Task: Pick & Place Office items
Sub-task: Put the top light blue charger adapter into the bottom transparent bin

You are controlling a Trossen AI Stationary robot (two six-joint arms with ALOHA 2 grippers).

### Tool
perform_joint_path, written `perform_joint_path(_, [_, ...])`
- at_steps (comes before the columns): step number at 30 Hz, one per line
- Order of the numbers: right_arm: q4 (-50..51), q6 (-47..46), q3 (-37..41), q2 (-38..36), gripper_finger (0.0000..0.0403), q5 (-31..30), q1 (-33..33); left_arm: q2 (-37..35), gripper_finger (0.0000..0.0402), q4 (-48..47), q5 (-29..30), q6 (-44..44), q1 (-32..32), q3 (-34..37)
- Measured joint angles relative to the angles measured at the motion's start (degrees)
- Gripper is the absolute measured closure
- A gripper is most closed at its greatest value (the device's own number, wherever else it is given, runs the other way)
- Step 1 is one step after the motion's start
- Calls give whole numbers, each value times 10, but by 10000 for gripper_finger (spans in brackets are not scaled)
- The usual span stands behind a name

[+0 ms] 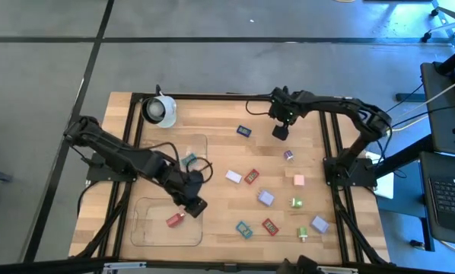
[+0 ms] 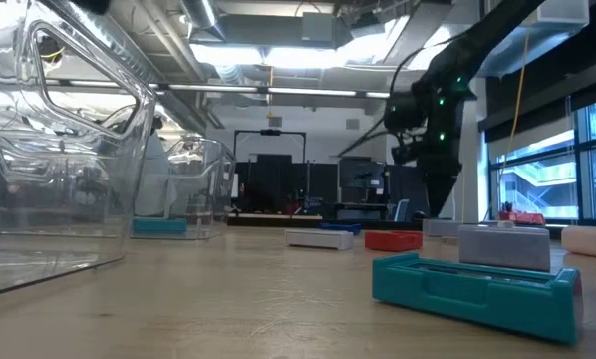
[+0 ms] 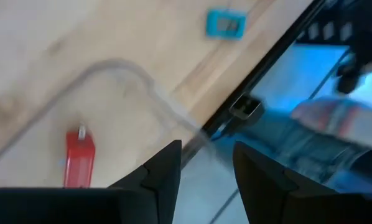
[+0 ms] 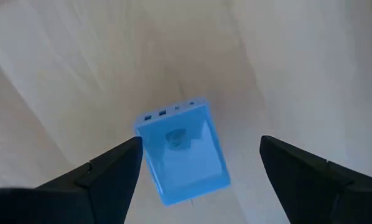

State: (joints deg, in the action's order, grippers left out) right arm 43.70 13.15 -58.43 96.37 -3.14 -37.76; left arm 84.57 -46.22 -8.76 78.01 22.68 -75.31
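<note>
On the left of the surface (image 1: 212, 122), the left gripper (image 1: 196, 204) hangs over the nearer clear tray (image 1: 140, 228), its fingers (image 3: 164, 171) a narrow way apart with nothing between them. A red piece (image 1: 175, 220) lies inside that tray just beside it; a teal piece (image 1: 189, 160) sits in the farther tray (image 1: 201, 141). This arm looks done with its drop, and it is already well above the tray wall and travelling.

Across the middle and right, most office items are scattered loose on the wood, among them a lavender piece (image 1: 265, 199) and a pink one (image 1: 299, 180).

At the far right side, the right gripper (image 1: 280, 132) hovers with fingers (image 4: 105, 171) spread wide and holding nothing, the blue piece (image 4: 181, 149) lying on the wood between them but skewed. To grasp well, I judge it should turn the wrist to square with the block's long sides, descend until the fingers bracket it, then close gently.
</note>
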Motion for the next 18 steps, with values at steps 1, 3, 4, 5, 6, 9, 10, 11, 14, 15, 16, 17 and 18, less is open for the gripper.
perform_joint_path(1, [0,0,0,7,76,4,-2,-7,263,-2,13,-4,-3,-2])
perform_joint_path(3, [1,2,-2,17,76,8,-6,-23,264,-4,40,-13,-10,-4])
perform_joint_path(4, [0,4,-2,22,76,14,-7,-31,265,-4,56,-16,-14,-4])
perform_joint_path(5, [-6,7,-2,27,76,11,-7,-39,265,-4,72,-19,-18,-4])
perform_joint_path(6, [-6,8,1,34,76,14,-8,-48,265,-4,90,-25,-21,-4])
perform_joint_path(9, [-9,10,-1,35,76,15,-8,-73,265,-3,150,-40,-32,-4])
perform_joint_path(10, [-11,10,-1,37,76,15,-8,-81,265,-3,169,-46,-36,-4])
perform_joint_path(11, [-6,10,0,40,76,15,-8,-88,265,-3,190,-53,-39,-4])
perform_joint_path(14, [-9,8,1,44,76,14,-8,-112,265,-1,263,-80,-47,-4])
perform_joint_path(15, [-9,6,0,44,77,10,-8,-119,265,1,288,-90,-49,-4])
perform_joint_path(16, [-8,5,0,45,79,10,-8,-126,265,3,311,-99,-50,-4])
perform_joint_path(17, [-8,3,0,46,82,10,-8,-132,265,10,336,-110,-50,-4])
perform_joint_path(18, [-8,3,0,46,86,10,-8,-138,265,22,359,-123,-52,-4])
